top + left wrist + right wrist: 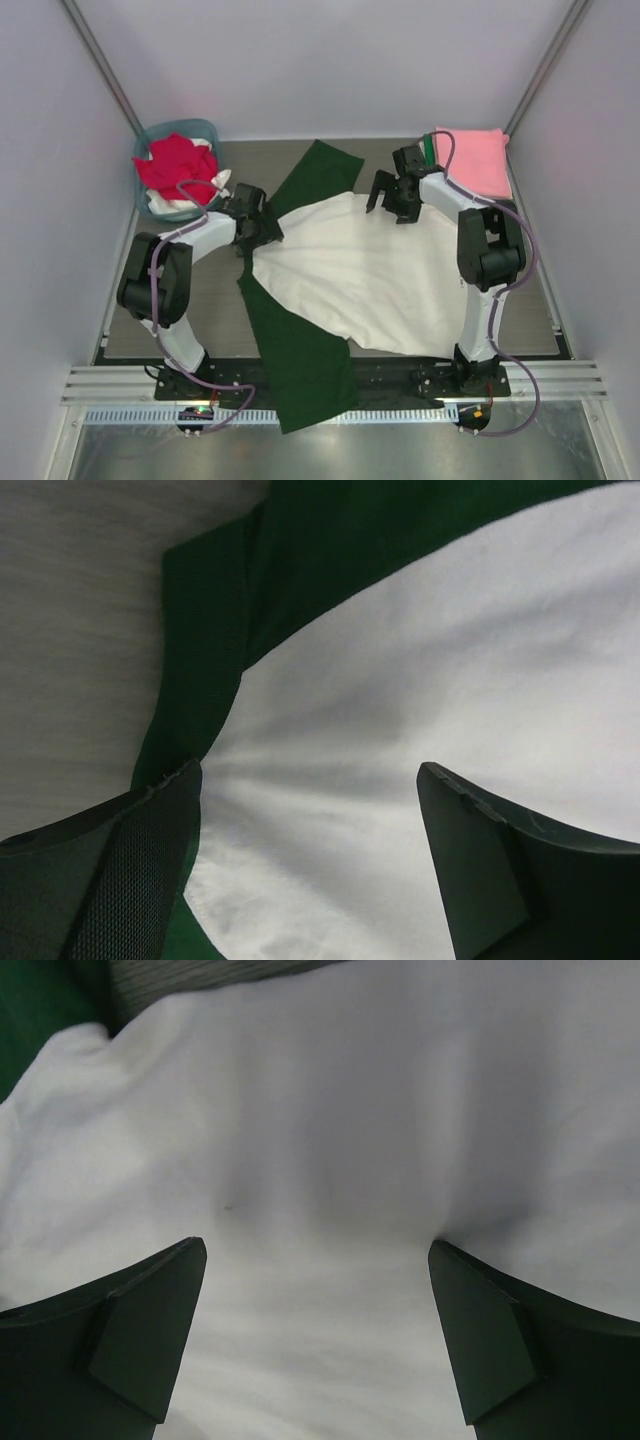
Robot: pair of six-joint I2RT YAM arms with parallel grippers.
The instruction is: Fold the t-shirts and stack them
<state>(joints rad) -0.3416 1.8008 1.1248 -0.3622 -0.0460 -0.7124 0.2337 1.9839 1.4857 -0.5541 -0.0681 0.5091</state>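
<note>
Overhead first. The cream shirt point(370, 275) is spread across the middle of the table point(215, 320), with its body running toward the right of the frame. Its green sleeves are on the left: one sleeve point(318, 175) reaches toward the back, and the other sleeve point(300, 375) hangs over the near edge between the arm bases. I read the collar-to-hem axis as lying roughly left to right.

The left claw point(258, 224) sits at the shirt's left end, where the sleeves meet. The right claw point(392, 198) is over the body's upper edge. Each arm is nearest its own side of the shirt.

A folded pink shirt point(472, 160) lies at upper right, just behind the right claw. The basket point(170, 127) at upper left holds a red shirt point(175, 170) and some white cloth point(218, 180). Bare table shows to the left of the cream shirt.

On the left wrist camera, the fingers point(130, 870) stand wide apart with nothing between them. Cream cloth lies underneath, and a green band curves off to the upper left with table beyond it.

On the right wrist camera, the fingers point(130, 1340) are also fully spread and empty. Below them is gently rippled cream cloth, with a sliver of green in the upper left corner.

My guess is that each claw pinches its own edge next and carries a fold toward the lower right, where there is room. I'd watch the sleeve hanging over the near edge, and the pink shirt close to the right arm.
</note>
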